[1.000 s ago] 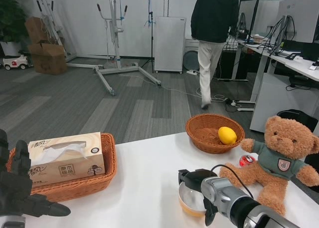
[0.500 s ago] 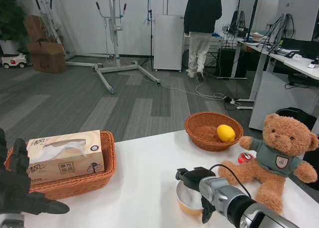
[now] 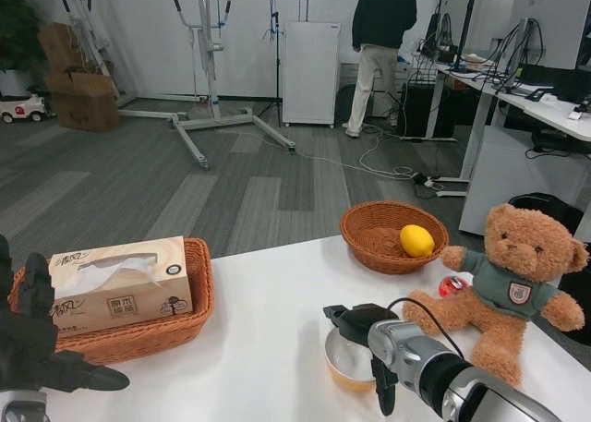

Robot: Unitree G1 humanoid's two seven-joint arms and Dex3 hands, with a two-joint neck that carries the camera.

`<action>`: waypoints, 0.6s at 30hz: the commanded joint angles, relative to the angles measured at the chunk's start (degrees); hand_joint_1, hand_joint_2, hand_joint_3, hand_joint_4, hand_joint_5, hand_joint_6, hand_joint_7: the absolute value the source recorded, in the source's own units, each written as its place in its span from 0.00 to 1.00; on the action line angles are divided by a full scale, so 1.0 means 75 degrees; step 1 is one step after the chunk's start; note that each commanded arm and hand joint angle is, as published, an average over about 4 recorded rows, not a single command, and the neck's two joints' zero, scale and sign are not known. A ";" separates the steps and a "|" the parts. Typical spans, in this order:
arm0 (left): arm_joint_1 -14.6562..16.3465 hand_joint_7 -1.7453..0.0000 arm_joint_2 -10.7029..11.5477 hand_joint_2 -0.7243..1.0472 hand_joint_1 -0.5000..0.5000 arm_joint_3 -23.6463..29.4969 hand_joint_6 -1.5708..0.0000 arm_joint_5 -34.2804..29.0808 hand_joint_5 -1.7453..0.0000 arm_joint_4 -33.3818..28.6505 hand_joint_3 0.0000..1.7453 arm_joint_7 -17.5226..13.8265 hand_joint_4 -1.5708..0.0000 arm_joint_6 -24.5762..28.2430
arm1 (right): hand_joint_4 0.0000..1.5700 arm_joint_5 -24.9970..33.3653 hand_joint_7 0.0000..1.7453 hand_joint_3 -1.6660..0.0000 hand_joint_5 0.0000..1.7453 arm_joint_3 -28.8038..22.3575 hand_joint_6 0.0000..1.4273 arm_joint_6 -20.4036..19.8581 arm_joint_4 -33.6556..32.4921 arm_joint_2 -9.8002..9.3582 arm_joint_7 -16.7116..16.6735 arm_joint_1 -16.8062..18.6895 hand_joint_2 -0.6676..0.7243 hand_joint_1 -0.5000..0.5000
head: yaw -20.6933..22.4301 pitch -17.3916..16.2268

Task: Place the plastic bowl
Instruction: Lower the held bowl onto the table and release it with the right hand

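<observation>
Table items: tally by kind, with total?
Wicker baskets: 2
Tissue box: 1
Lemon: 1
Teddy bear: 1
Plastic bowl: 1, held by right hand
Small red object: 1
Total: 7

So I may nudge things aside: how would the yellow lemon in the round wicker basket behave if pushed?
The yellow lemon looks rounded and smooth, so it would probably roll. The round wicker basket has raised walls, likely containing it. It seems firm, not fragile.

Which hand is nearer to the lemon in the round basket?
Right. The right hand holds the plastic bowl just in front of the lemon; the left hand waits far across the table, beside the tissue basket.
</observation>
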 commanded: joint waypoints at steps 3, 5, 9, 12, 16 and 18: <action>-0.0109 1.00 0.0061 0.00 0.00 0.0005 1.00 -0.0037 1.00 0.0091 0.05 -0.0002 1.00 -0.0029 | 0.00 -0.0006 0.00 0.95 0.00 0.0118 0.00 -0.0052 0.0078 0.0058 0.0128 0.0118 0.64 0.10 | -0.0016 -0.0081; -0.0112 1.00 0.0061 0.00 0.00 0.0005 1.00 -0.0043 1.00 0.0091 0.05 -0.0002 1.00 -0.0029 | 0.00 -0.0024 0.00 0.95 0.00 0.0138 0.00 -0.0067 0.0051 0.0052 0.0134 0.0118 0.65 0.14 | -0.0021 -0.0133; -0.0112 1.00 0.0061 0.00 0.00 0.0005 1.00 -0.0043 1.00 0.0091 0.05 -0.0002 1.00 -0.0029 | 0.00 -0.0094 0.00 0.95 0.00 0.0150 0.00 -0.0120 -0.0066 0.0028 0.0134 0.0118 0.69 0.18 | -0.0015 -0.0165; -0.0112 1.00 0.0061 0.00 0.00 0.0005 1.00 -0.0043 1.00 0.0091 0.05 -0.0002 1.00 -0.0029 | 0.00 -0.0117 0.00 0.95 0.00 0.0144 0.00 -0.0184 -0.0148 0.0017 0.0122 0.0129 0.73 0.21 | -0.0015 -0.0164; -0.0112 1.00 0.0061 0.00 0.00 0.0005 1.00 -0.0049 1.00 0.0091 0.05 -0.0002 1.00 -0.0029 | 0.00 -0.0211 0.00 0.95 0.00 -0.0196 0.00 -0.0266 -0.0933 -0.0048 0.0116 0.0387 0.72 0.21 | 0.0017 -0.0184; -0.0118 1.00 0.0061 0.00 0.00 0.0011 1.00 -0.0049 1.00 0.0091 0.05 -0.0002 1.00 -0.0029 | 0.00 -0.0281 0.00 0.95 0.00 -0.0483 0.00 -0.0272 -0.1537 -0.0106 0.0116 0.0575 0.73 0.21 | -0.0031 -0.0196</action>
